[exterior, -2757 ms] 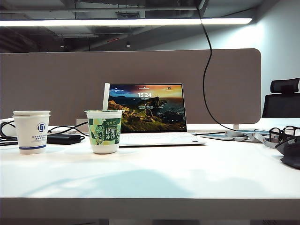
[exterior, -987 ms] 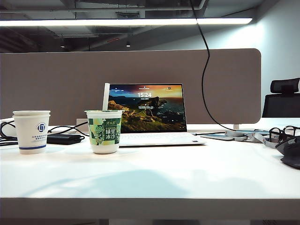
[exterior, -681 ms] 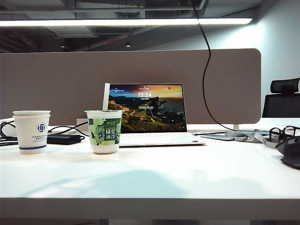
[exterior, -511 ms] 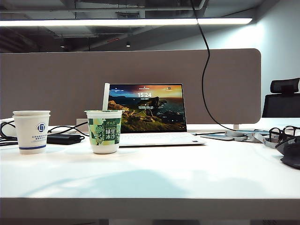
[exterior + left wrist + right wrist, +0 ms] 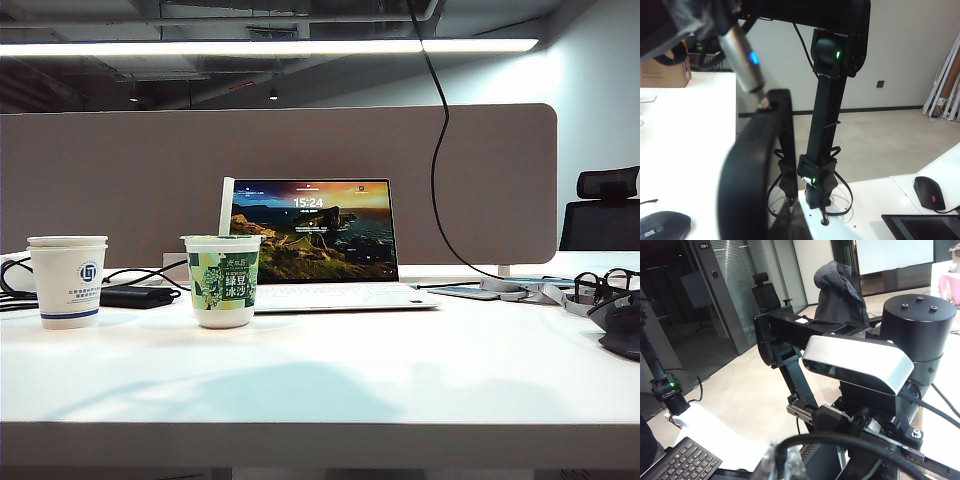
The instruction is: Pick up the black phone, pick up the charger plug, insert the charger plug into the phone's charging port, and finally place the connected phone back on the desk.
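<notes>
My left claw and right claw are out of the exterior view, both closed narrow, the left on the black phone and the right on the charger plug. The black phone (image 5: pixel 463 292) is held up off the surface (image 5: pixel 330 370), with the plug at its port; reaching blind, I risk clipping the green cup (image 5: pixel 223 281).

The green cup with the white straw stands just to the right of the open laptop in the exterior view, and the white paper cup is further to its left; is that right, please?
Not quite. In the exterior view the green cup with its white straw stands at the left of the open laptop, overlapping its left edge, not to its right. The white paper cup is indeed further left.
</notes>
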Controlling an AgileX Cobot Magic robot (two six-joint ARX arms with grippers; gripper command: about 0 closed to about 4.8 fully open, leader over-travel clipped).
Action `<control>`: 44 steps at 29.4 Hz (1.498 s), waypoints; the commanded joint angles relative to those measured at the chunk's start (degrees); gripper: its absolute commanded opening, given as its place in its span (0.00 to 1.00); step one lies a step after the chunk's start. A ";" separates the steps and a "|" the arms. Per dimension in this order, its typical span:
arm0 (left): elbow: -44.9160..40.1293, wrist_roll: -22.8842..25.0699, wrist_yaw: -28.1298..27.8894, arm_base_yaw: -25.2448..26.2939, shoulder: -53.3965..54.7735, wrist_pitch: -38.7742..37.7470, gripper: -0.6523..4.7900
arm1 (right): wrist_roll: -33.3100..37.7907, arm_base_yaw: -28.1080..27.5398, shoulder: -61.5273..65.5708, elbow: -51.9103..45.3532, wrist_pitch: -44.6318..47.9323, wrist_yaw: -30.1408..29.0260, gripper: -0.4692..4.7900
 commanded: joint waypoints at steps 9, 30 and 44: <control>0.44 -0.61 0.98 -0.07 -0.26 1.22 0.11 | 0.04 0.74 0.20 0.20 0.50 -0.31 0.08; 0.44 -2.51 0.77 -0.07 -0.20 -0.02 0.11 | 0.02 1.73 1.18 0.20 0.35 -0.35 0.08; 0.44 -2.47 0.74 -0.07 -0.20 1.46 0.11 | -0.92 1.73 1.07 0.20 0.20 -0.59 0.08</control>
